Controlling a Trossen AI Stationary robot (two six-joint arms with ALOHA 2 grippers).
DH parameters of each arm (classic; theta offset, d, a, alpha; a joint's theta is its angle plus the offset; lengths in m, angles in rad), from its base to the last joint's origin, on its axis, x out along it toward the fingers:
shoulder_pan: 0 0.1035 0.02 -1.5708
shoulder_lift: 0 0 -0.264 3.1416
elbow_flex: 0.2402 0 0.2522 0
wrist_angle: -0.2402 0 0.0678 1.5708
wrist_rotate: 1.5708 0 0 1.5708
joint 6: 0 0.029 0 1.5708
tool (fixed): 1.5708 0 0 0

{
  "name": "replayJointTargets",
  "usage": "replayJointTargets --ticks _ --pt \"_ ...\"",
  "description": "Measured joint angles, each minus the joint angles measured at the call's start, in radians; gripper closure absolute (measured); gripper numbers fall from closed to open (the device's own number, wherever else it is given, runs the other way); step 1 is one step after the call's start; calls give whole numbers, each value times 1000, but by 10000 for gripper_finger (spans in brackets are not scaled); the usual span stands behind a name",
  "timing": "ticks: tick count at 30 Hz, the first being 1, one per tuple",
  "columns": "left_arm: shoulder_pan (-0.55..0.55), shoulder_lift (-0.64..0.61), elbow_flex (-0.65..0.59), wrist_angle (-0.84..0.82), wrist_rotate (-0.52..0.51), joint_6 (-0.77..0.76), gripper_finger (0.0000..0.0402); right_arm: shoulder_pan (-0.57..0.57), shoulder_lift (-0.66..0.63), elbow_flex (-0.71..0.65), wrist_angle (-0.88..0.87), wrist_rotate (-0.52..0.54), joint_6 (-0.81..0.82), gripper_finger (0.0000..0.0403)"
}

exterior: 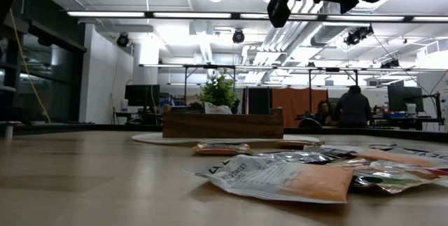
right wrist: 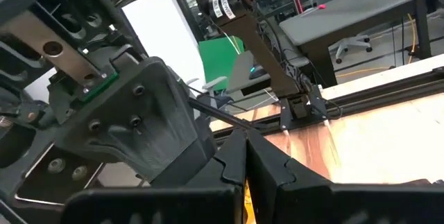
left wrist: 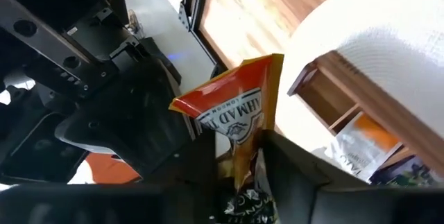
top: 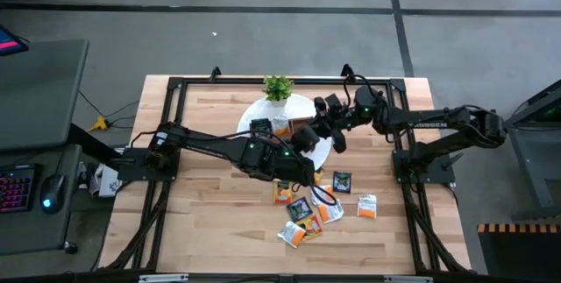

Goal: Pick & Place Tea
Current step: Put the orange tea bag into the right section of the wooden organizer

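The step in hand reads as a hand-over or a release above the wooden tray (top: 279, 126), which stands on a white round mat (top: 254, 112) toward twelve o'clock on the worktop (top: 210, 222). In the high view the left gripper (top: 308, 138) and the right gripper (top: 334, 136) meet nose to nose just off the tray's three o'clock end. In the left wrist view an orange sachet (left wrist: 236, 116) stands upright between the left arm's jaws, which sit narrowly apart around it; whether they are pinching it or letting it go I cannot tell. The right arm's jaws are pressed together in its own wrist view, and a sliver of yellow shows below their tips, so they may be nipping the same sachet, though that is too hidden to be sure. The tray's compartments, seen past the sachet, already hold some white and dark packets. The remaining tea lies loose in a scatter (top: 317, 206) at about five o'clock from the tray, orange, white and dark sachets partly overlapping. As a judgement, the next move calls for settling which arm carries the sachet, bringing it over an open compartment and dropping it flat, then going to the scatter for another.
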Motion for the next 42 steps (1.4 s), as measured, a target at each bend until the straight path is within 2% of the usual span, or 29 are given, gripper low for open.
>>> replayJointTargets --ticks 8,14,20,28,33,38,42 --pt "0 0 0 -8 -3 -105 167 -21 0 0 0 7 0 402" --pt "0 0 0 -30 -78 -184 117 -64 0 0 -26 10 0 402" --pt "7 -5 0 -166 -141 -379 106 -126 0 0 -73 12 -2 402" --pt "6 -110 0 -398 -134 -875 105 -205 0 0 -176 13 -38 402" --pt "6 -184 1 -525 -119 -1119 105 -257 0 0 -235 13 -64 402" --pt "4 -235 -3 -531 -103 -1218 105 -300 0 0 -285 13 -83 402" --pt "5 -320 -35 -528 -147 -1260 105 -321 1 0 -303 15 -105 402"
